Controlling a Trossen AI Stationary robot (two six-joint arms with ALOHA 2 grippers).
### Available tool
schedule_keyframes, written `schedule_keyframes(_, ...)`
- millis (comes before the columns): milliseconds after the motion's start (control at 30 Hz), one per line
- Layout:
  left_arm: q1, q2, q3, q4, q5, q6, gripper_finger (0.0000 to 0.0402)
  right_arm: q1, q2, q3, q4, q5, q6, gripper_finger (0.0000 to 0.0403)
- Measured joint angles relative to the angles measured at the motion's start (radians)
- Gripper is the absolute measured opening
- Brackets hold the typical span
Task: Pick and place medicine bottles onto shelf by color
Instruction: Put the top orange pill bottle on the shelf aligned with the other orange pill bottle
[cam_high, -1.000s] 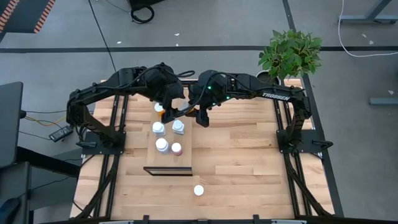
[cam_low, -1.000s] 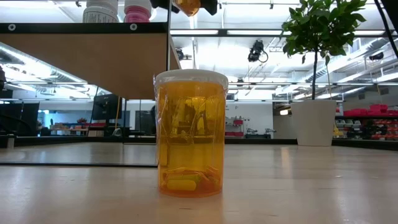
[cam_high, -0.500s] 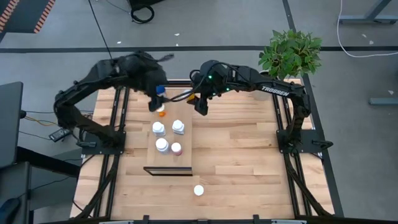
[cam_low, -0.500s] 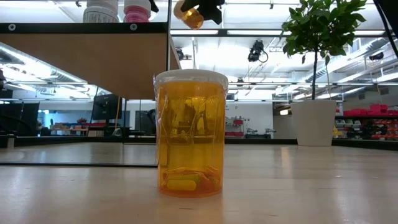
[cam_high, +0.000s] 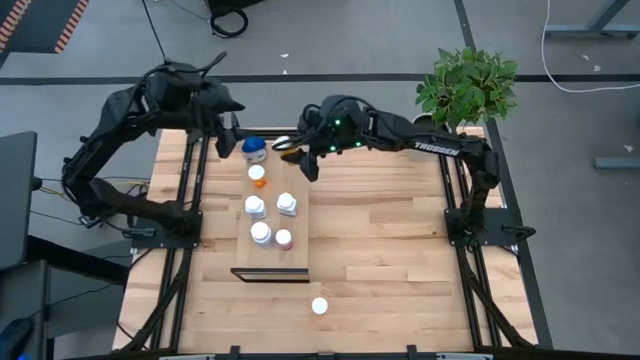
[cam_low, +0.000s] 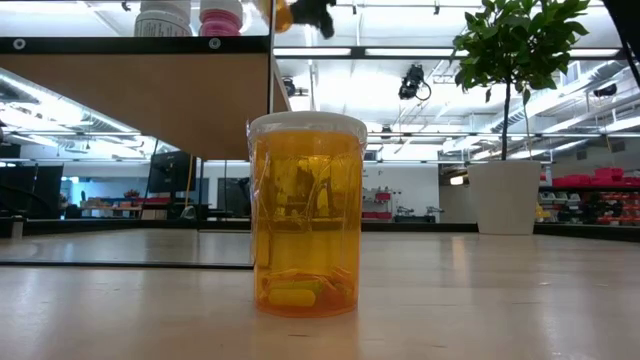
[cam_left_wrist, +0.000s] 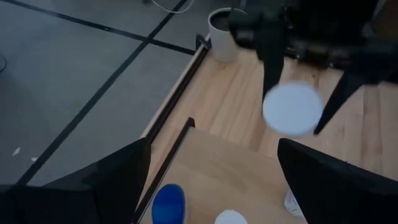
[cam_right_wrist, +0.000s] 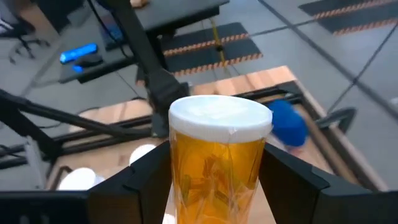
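So the right pincer (cam_high: 290, 147) is clenched around an orange bottle (cam_right_wrist: 217, 162) with a white cap, carrying it in the air over the far end of the shelf (cam_high: 300, 255). From the right wrist view the fingers squeeze the clear orange body on both sides just under the cap, which looks like the sensible spot to me: the cap rim acts as a lip, so it can't slide down and out. My guess is these bottles are light, stiff plastic, smooth and a bit slippery, with only a few pills rattling inside, so they won't crush but they'll tip easily if set down crooked.

The left pincer (cam_left_wrist: 211, 180) is released, empty, pulled back over the far left corner of the surface, with a blue bottle (cam_high: 254, 147) standing just beside it at the shelf's far end.

On the shelf there's a small orange one (cam_high: 258, 174) near the blue, then two white bottles (cam_high: 255, 207) side by side, then another white next to a dark red bottle (cam_high: 284, 239). One more orange bottle (cam_low: 305, 215) stands alone on the near part of the surface (cam_high: 400, 260), off the shelf.

Surface is pale wooden slats, flat and fairly smooth. A potted plant (cam_high: 467, 85) sits at the far right corner, and the room is grey floor with cables
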Motion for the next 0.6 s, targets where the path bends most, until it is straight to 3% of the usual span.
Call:
schedule_keyframes(267,0.01,-0.018,-0.002,-0.009,0.001,-0.024,0.0355,-0.003,-0.02,-0.171,0.299,-0.021,0.176,0.0226)
schedule_keyframes(400,0.01,-0.019,-0.014,-0.03,0.001,-0.026,0.0355,0.002,-0.054,-0.252,0.39,0.048,0.202,0.0222)
schedule_keyframes(600,0.01,-0.018,-0.017,-0.04,0.001,-0.034,0.0355,0.027,-0.119,-0.498,0.644,0.112,0.322,0.022)
